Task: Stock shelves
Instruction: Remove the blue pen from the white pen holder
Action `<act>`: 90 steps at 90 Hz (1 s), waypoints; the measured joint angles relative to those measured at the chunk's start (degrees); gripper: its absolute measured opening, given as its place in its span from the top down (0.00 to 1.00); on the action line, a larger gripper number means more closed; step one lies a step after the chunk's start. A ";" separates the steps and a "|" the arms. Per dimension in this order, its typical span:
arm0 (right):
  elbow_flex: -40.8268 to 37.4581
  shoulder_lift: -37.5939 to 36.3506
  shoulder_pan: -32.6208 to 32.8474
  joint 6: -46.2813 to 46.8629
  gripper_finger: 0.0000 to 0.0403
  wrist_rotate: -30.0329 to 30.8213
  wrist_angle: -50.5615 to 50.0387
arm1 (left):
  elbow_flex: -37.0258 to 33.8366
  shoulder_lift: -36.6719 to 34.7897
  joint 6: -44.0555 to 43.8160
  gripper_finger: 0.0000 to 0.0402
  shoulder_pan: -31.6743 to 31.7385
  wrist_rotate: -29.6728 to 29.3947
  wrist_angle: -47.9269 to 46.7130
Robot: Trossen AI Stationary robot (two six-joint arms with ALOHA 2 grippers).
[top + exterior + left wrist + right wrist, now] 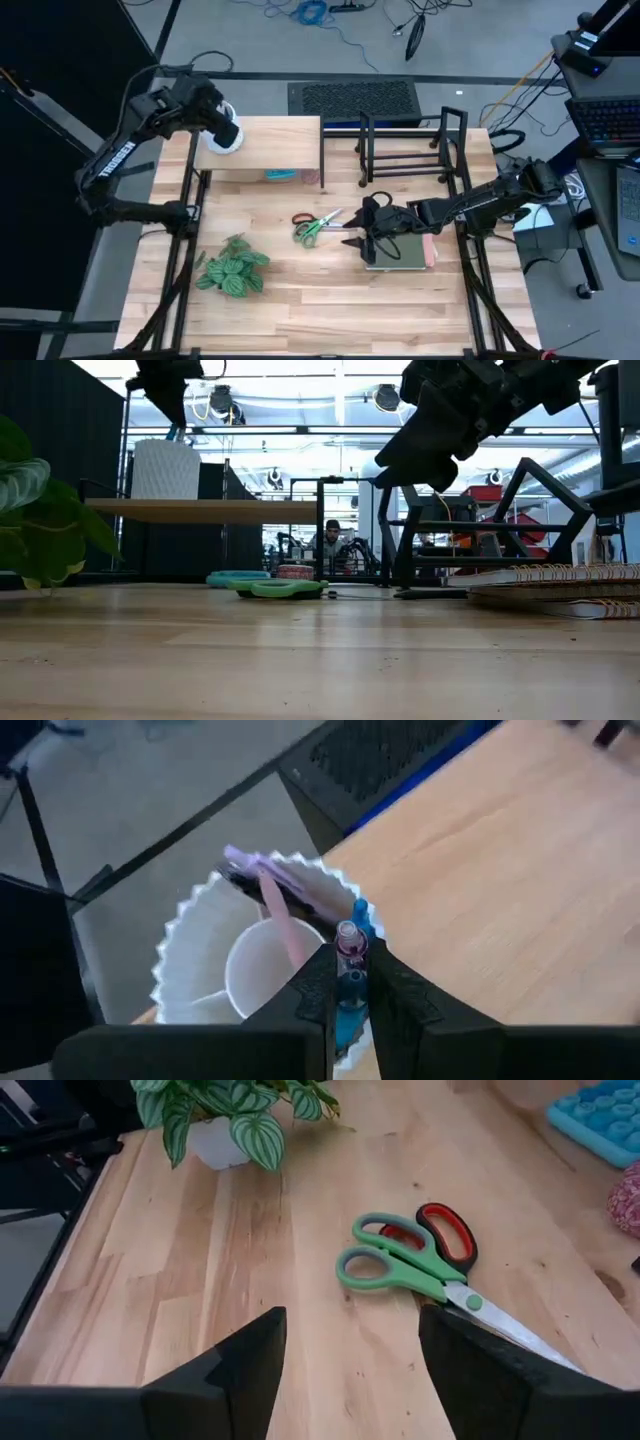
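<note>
Grey floor point(250, 40) strewn with blue and black cables point(318, 14) beyond the desk point(330, 300), a dark curtain point(50, 60) to one side, bright ceiling lamps point(388, 398) overhead, and a seated person point(330, 538) far back among equipment.

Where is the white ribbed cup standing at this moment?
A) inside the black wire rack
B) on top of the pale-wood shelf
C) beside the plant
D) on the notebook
B: the white ribbed cup stands on the flat top of the pale-wood shelf, under the left gripper.
</note>
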 joint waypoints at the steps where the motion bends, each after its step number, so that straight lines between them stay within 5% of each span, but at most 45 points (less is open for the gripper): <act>1: 0.00 0.00 0.00 -0.01 0.47 0.00 0.00 | 0.39 -0.04 0.03 0.93 -0.01 -0.01 0.04; 44: 0.00 -0.43 -3.01 -0.48 0.47 -0.09 2.85 | 17.43 -0.70 3.44 0.93 -2.44 0.08 0.16; 90: 3.14 -8.38 -3.13 -8.21 0.47 -0.11 3.40 | 21.03 -0.64 2.82 0.93 -11.64 14.23 3.97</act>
